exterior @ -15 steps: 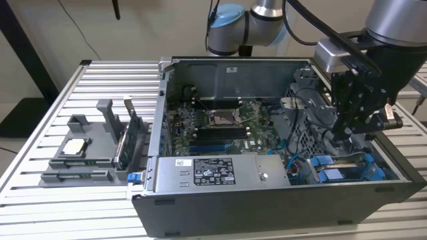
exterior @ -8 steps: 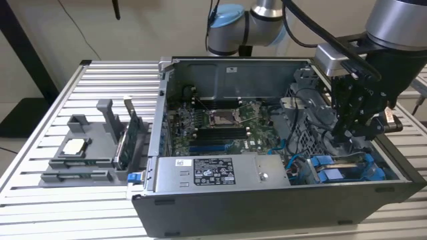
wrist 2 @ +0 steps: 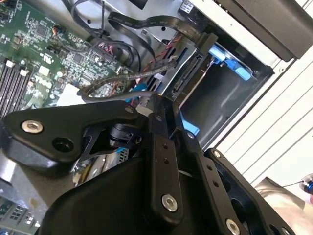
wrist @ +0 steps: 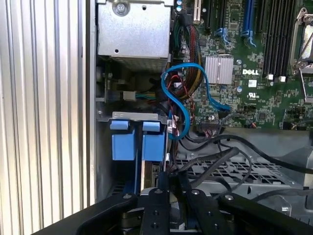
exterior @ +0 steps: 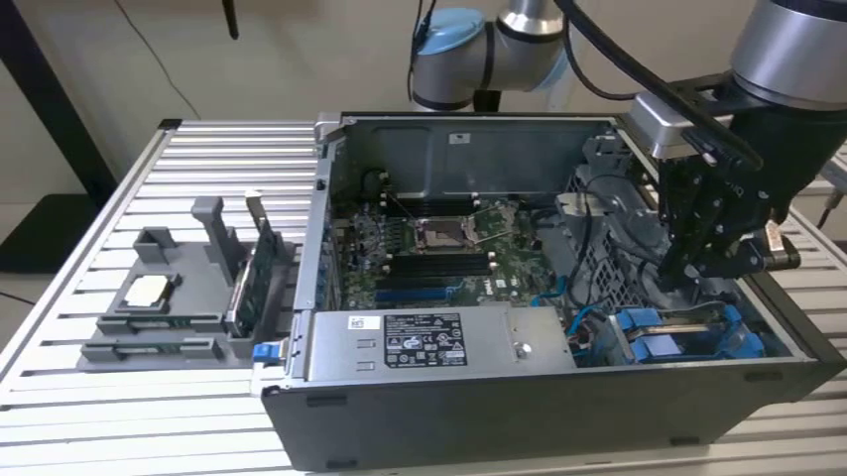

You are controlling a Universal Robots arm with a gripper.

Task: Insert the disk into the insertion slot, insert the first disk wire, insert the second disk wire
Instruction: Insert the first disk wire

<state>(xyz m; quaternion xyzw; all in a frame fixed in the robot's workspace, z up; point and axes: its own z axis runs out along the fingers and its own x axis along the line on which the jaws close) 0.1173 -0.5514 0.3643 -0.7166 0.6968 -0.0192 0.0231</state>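
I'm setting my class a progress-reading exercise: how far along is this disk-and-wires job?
Likely done: blue frames sit in the slot, suggesting the disk is in. In hand: the pincer hangs low beside that slot, among black wires. Left: a black plug lies at the slot's edge; whether it is seated is unclear, so treat both wires as unfinished.
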